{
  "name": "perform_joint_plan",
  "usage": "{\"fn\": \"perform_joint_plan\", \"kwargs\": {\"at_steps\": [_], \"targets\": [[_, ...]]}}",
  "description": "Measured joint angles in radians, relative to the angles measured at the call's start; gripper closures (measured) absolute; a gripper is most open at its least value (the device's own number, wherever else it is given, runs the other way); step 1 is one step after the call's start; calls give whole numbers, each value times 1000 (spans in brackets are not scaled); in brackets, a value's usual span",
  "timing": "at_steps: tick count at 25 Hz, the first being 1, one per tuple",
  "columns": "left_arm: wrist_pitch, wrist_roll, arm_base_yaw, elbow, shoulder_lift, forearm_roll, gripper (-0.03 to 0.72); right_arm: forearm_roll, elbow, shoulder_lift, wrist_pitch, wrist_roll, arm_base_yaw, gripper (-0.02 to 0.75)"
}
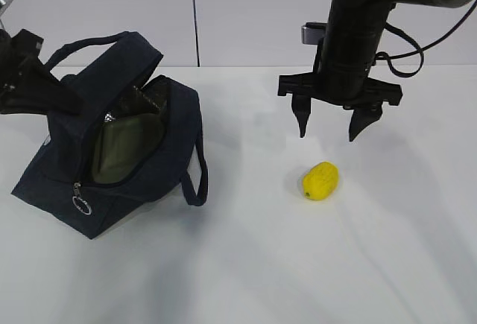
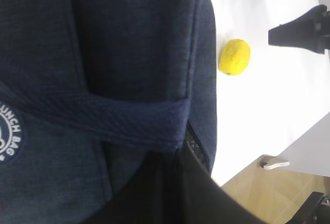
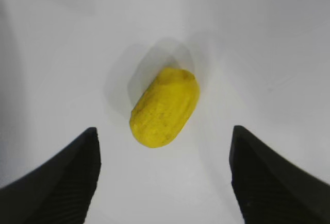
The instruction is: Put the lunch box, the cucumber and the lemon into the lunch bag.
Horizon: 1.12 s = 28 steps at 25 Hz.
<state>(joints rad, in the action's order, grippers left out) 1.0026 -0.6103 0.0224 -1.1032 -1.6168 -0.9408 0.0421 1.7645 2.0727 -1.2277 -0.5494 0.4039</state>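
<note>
At the far left the left pincer (image 1: 56, 100) is closed on the fabric near the rim of the lunch bag (image 1: 141, 175), lifting that side so the dark navy bag leans with its mouth gaping toward the right; the wrist camera on that arm sees little but navy fabric and the handle strap across it. Below that pincer, inside the opening, a pale green surface (image 1: 127, 145) shows against a silvery lining, though I cannot tell what it is. A silver ring pull (image 1: 81, 205) hangs at the bag's front lower corner. Further right, on the white counter (image 1: 298, 264), the lemon (image 1: 321, 181) lies on its side, well apart from the bag. The right pincer (image 1: 333, 125) hangs just above and slightly behind it, prongs pointing down and spread wide, gripping nothing; from its own camera the lemon (image 3: 165, 108) sits between the two dark fingertips (image 3: 62, 177), untouched.
</note>
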Motion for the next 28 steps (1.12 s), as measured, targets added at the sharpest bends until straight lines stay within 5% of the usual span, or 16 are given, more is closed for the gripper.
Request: {"fn": "perform_joint_plan", "kwargs": {"at_steps": [10,28], "targets": [[0,0,0,0,0,-4,696,32,0,62,2,-164,0,151],[0,0,0,0,0,-23,697,-13,0,167,7,-177,0,158]]}}
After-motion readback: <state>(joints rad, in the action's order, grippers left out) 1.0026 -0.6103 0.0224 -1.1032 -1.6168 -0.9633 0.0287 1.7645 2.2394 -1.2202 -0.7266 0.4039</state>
